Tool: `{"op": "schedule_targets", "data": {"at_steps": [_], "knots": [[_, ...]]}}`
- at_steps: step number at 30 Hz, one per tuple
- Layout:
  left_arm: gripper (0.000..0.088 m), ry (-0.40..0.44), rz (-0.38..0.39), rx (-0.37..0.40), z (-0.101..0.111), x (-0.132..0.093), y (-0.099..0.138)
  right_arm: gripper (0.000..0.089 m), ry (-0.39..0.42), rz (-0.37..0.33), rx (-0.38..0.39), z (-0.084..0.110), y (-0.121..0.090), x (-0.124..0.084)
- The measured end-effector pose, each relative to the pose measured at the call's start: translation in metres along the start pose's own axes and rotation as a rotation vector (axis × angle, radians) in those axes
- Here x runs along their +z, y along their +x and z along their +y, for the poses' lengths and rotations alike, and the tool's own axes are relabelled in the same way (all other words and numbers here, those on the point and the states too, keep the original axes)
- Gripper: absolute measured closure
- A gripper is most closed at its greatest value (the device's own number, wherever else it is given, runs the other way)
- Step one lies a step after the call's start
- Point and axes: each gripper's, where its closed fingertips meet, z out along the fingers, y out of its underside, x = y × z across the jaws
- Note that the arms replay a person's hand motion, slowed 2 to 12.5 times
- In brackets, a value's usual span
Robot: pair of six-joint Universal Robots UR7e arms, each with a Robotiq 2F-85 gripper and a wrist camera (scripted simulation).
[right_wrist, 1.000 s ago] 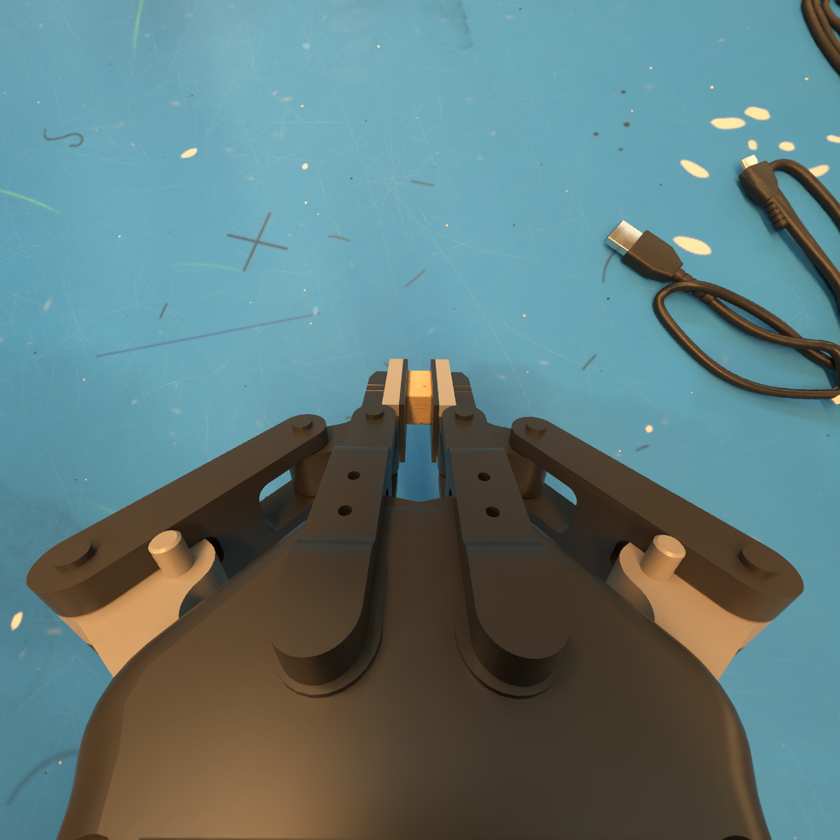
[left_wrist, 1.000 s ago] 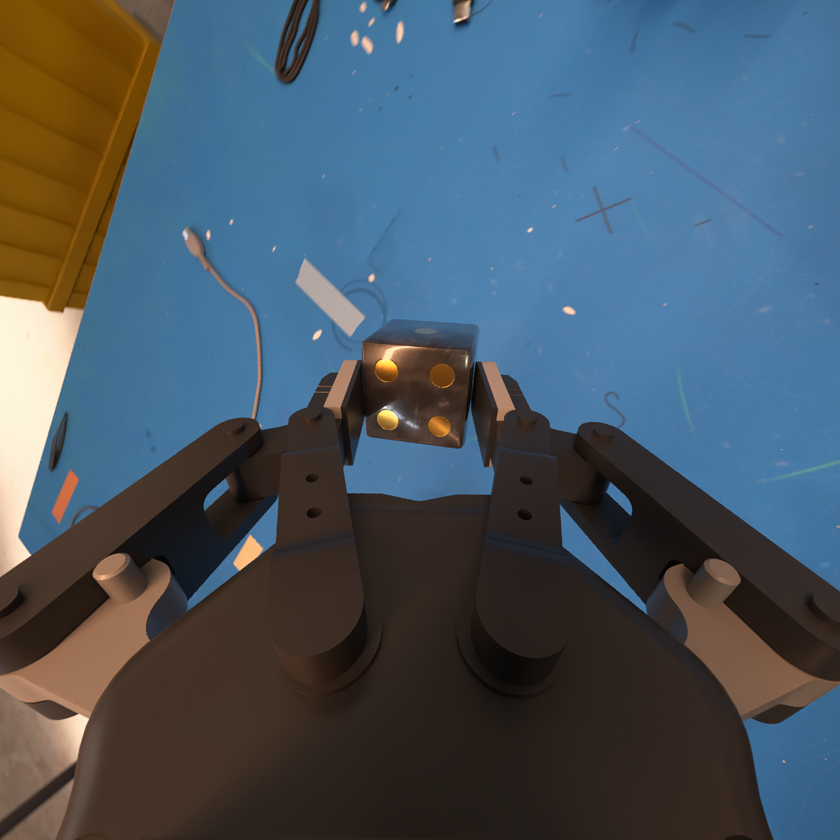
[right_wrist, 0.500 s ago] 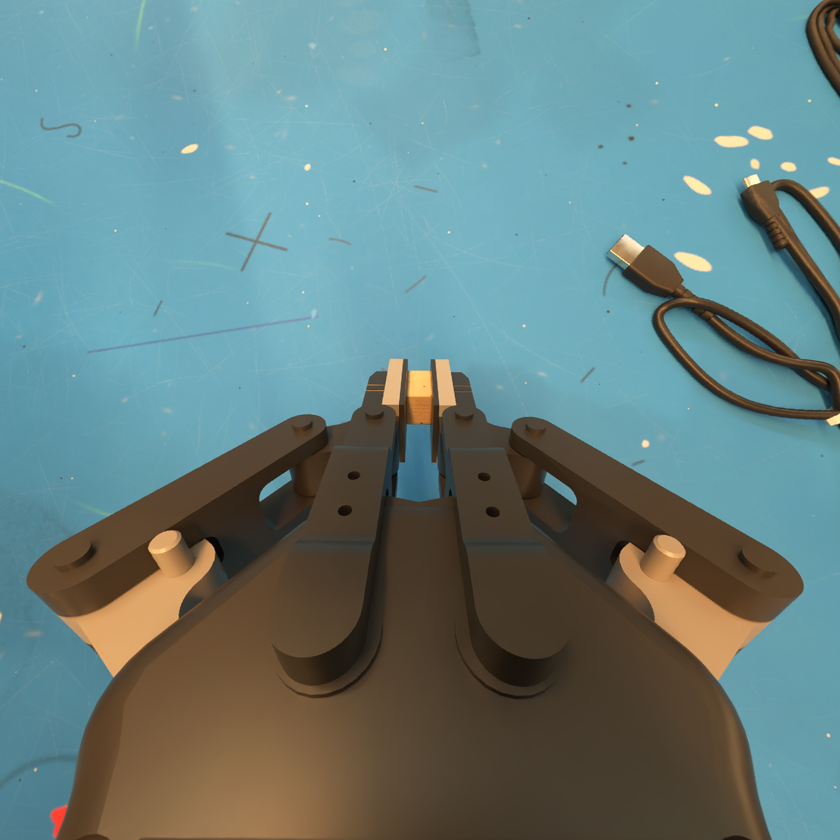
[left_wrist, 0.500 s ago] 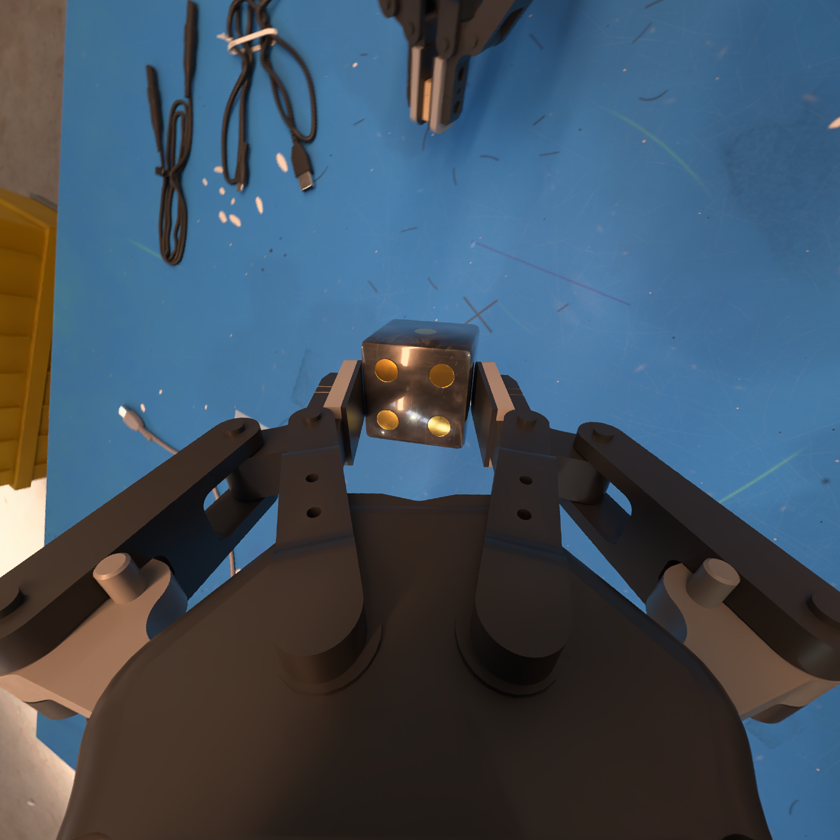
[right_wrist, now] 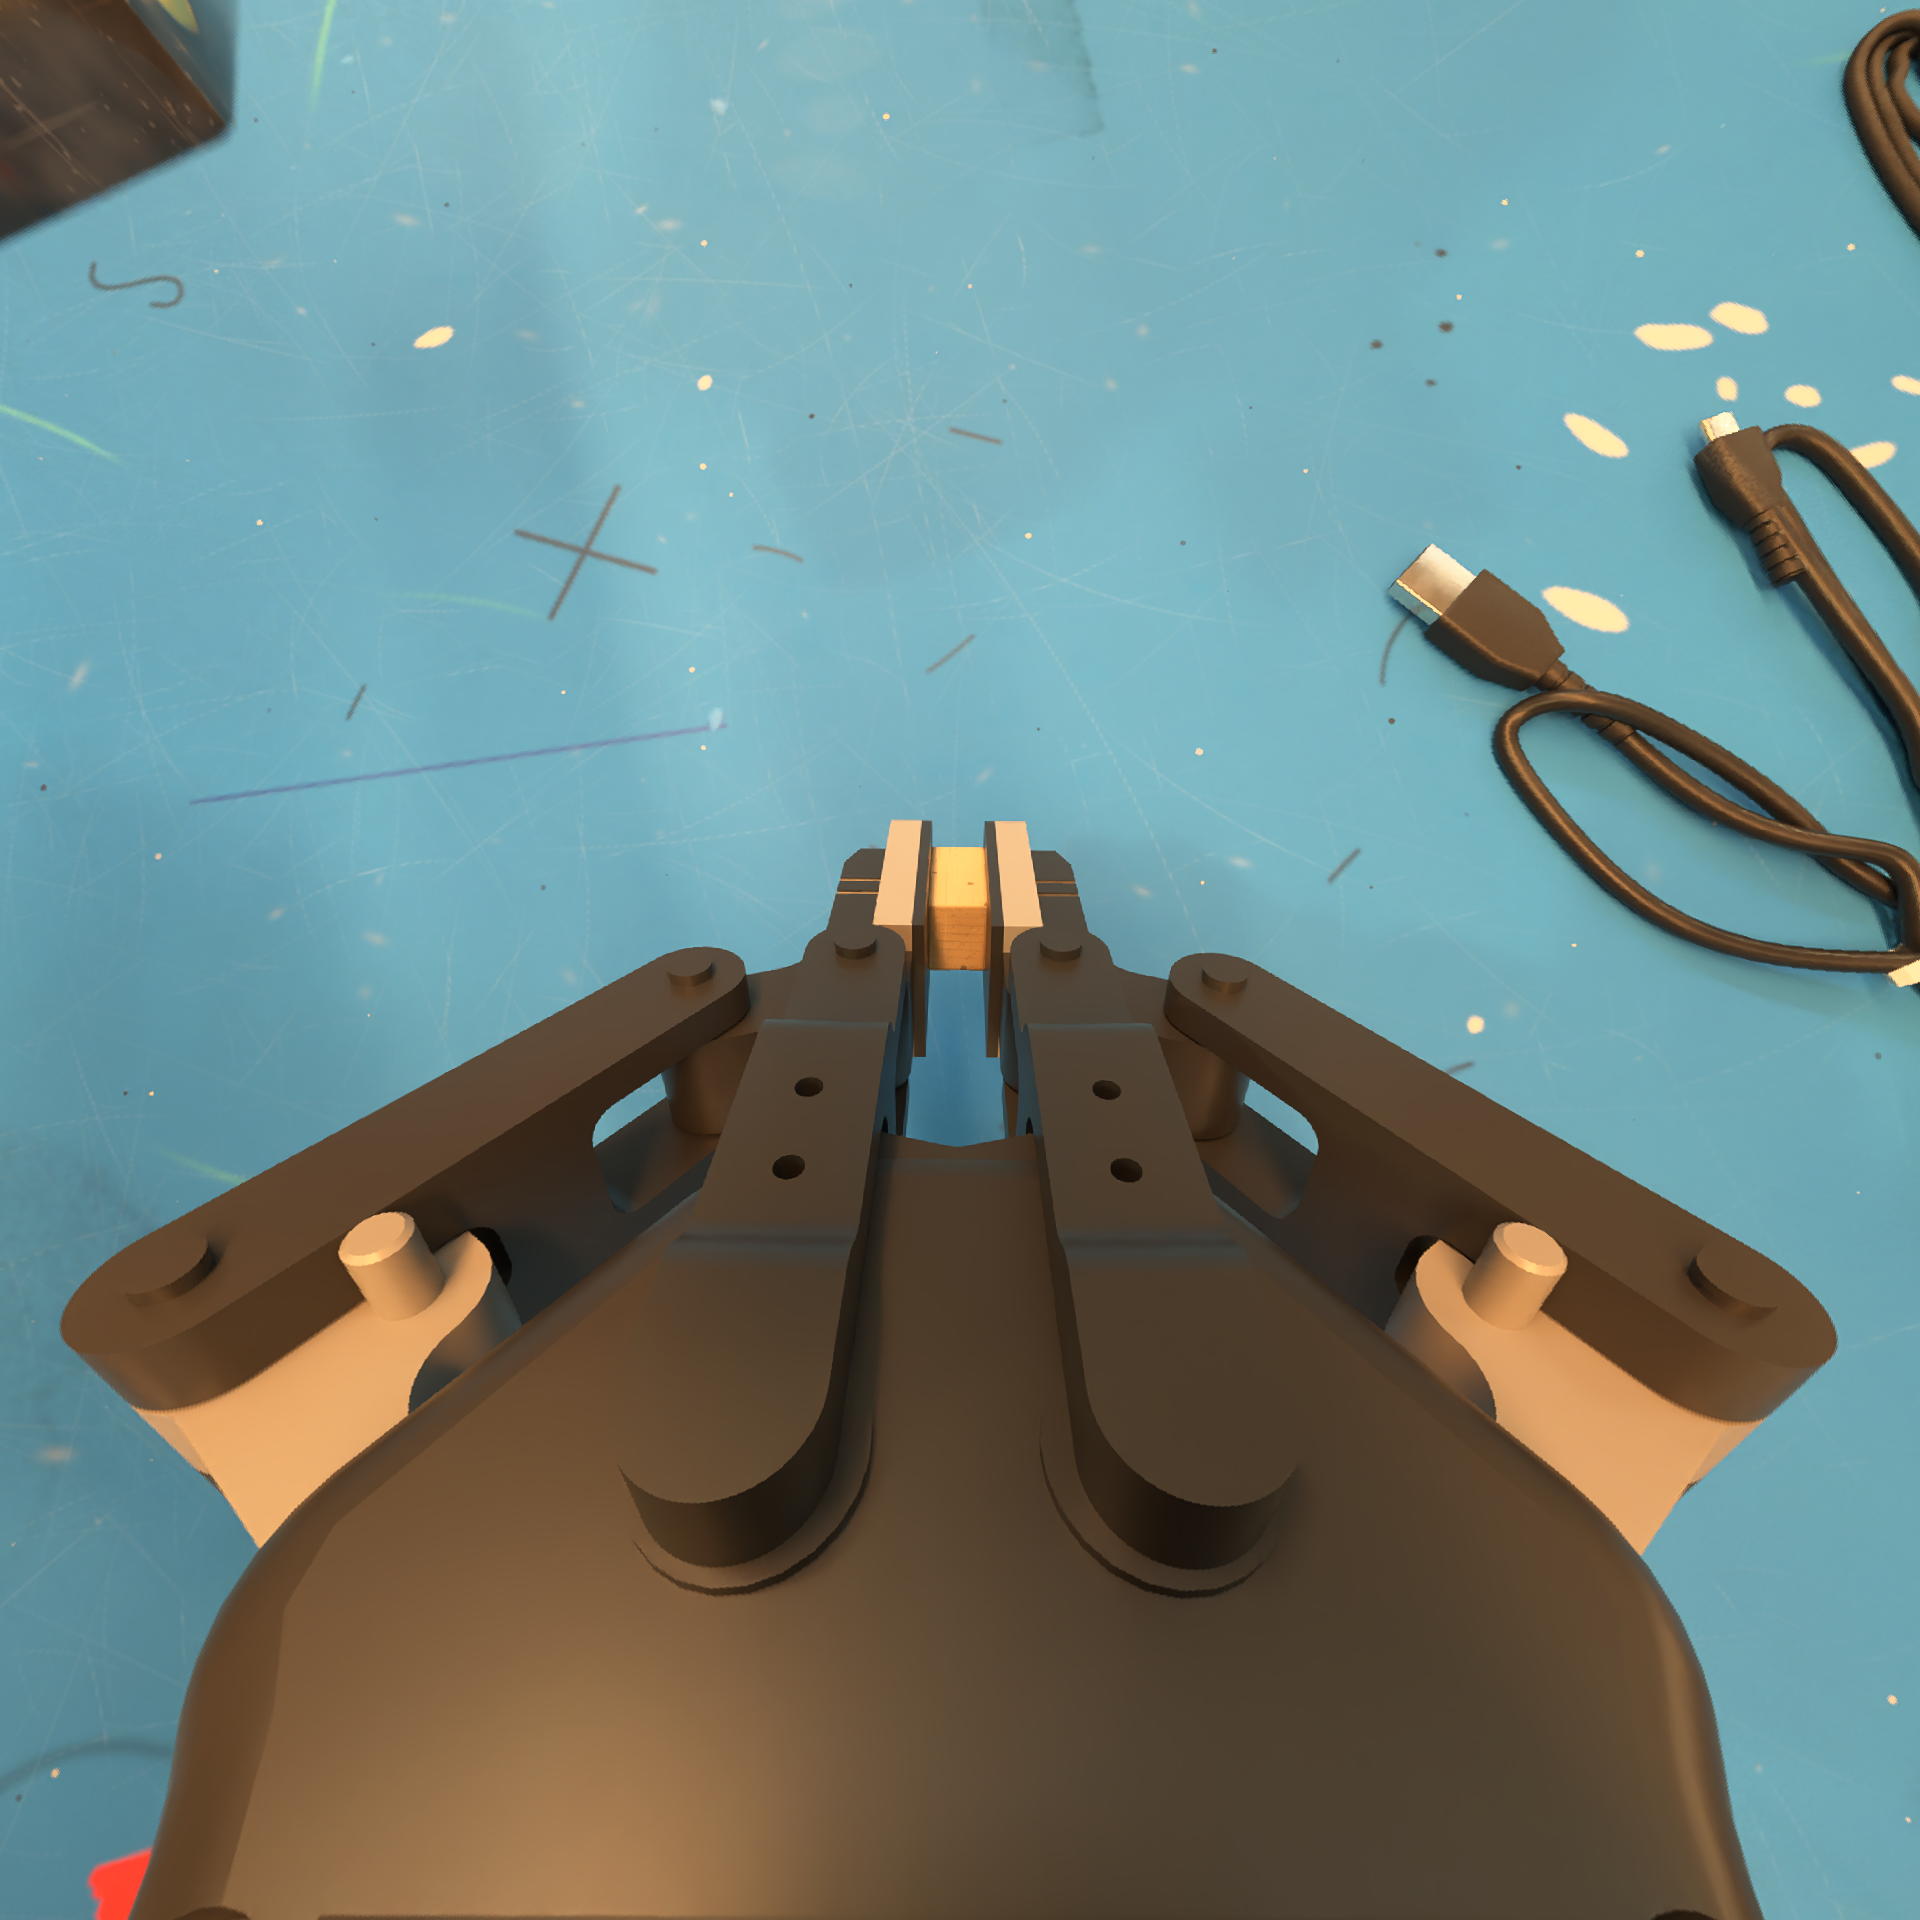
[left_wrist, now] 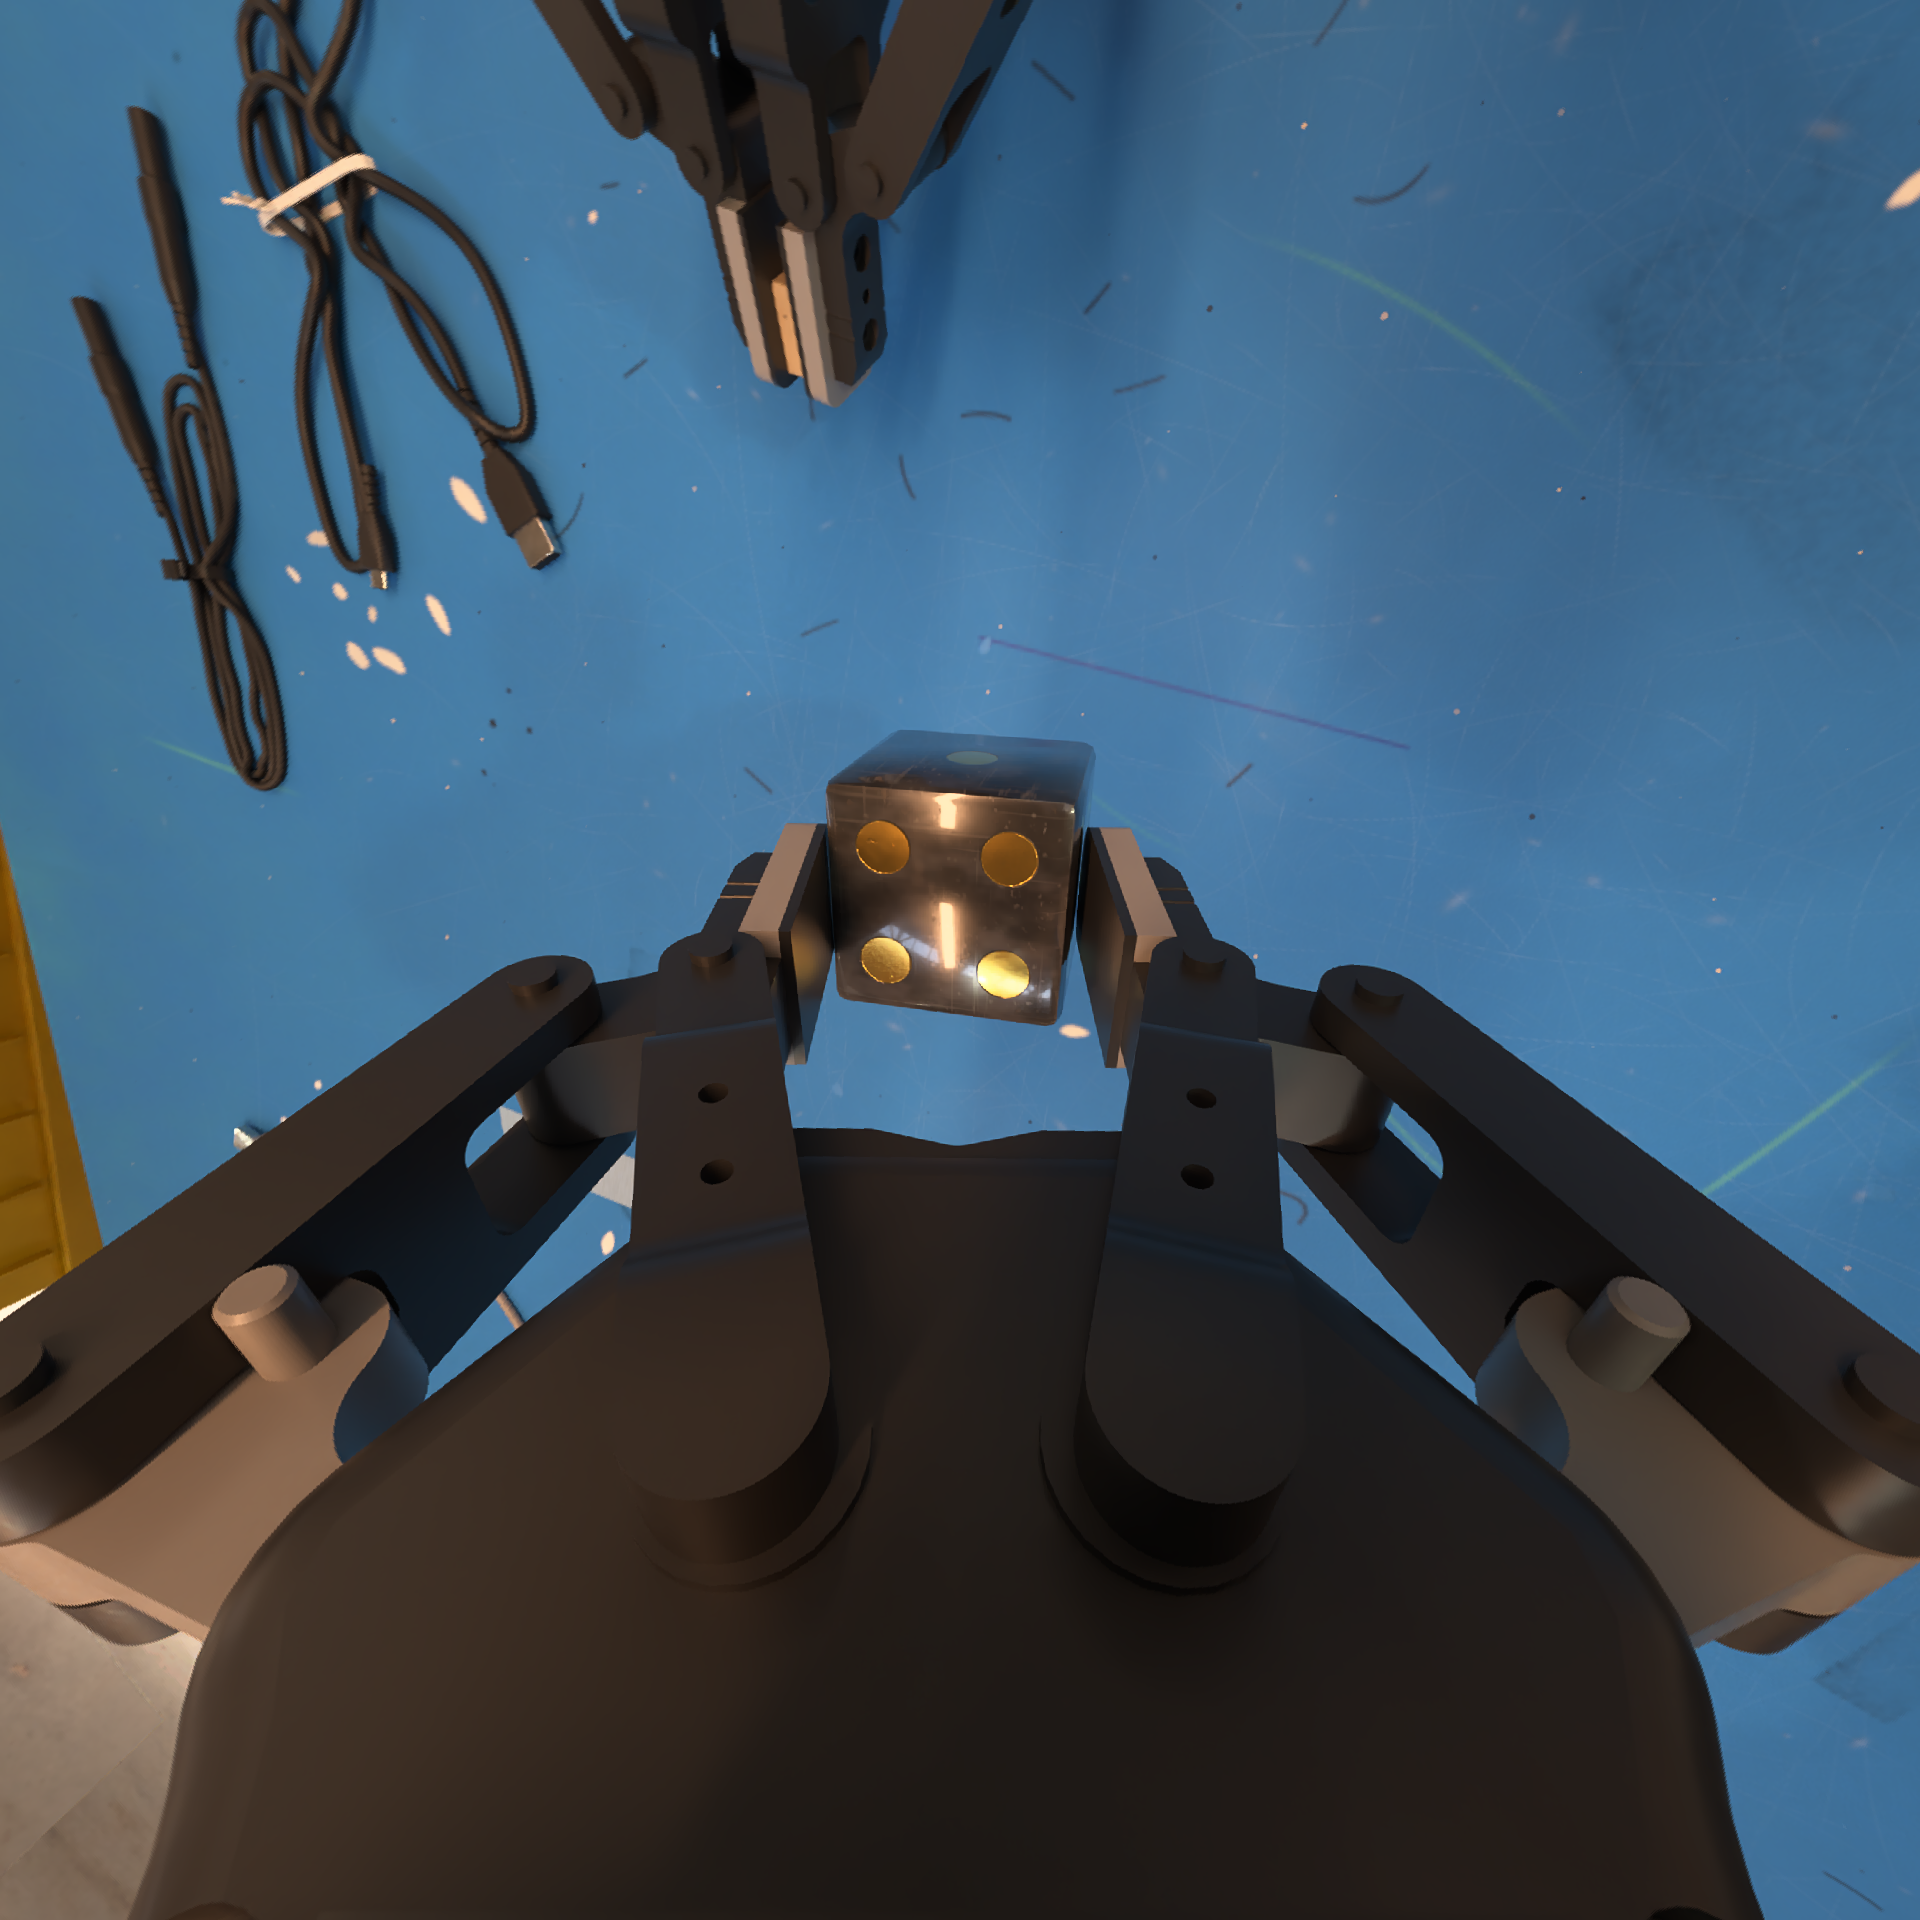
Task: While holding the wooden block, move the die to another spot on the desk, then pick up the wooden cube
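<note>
My left gripper (left_wrist: 951,894) is shut on a glossy black die (left_wrist: 954,883) with gold pips and holds it above the blue desk (left_wrist: 1455,520). My right gripper (right_wrist: 958,878) is shut on a small light wooden block (right_wrist: 958,906), also above the desk. In the left wrist view the right gripper (left_wrist: 798,374) hangs at the top centre with the wooden block (left_wrist: 785,327) between its pads. A dark corner of the die (right_wrist: 94,94) shows at the top left of the right wrist view.
Black cables (left_wrist: 343,343) with plugs lie on the desk at the upper left of the left wrist view, and a black USB cable (right_wrist: 1662,748) lies at the right of the right wrist view. A yellow bin (left_wrist: 31,1091) stands at the desk's left edge.
My left gripper has carried the die across the desk toward the right gripper, which now looms larger at the top. The die's corner has entered the right wrist view. Both grips are unchanged.
</note>
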Motion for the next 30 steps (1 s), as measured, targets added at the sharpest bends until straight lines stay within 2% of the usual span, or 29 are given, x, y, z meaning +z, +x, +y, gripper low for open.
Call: {"op": "schedule_targets", "data": {"at_steps": [12, 30], "knots": [[0.0459, -0.052, 0.065, 0.054, -0.006, 0.036, 0.0, 0.0806, 0.009, -0.005, 0.001, 0.0, 0.0, 0.0], [0.0459, -0.175, 0.127, 0.143, 0.008, 0.077, 0.0, 0.0806, 0.01, -0.004, -0.003, 0.0, 0.0, 0.0]]}}
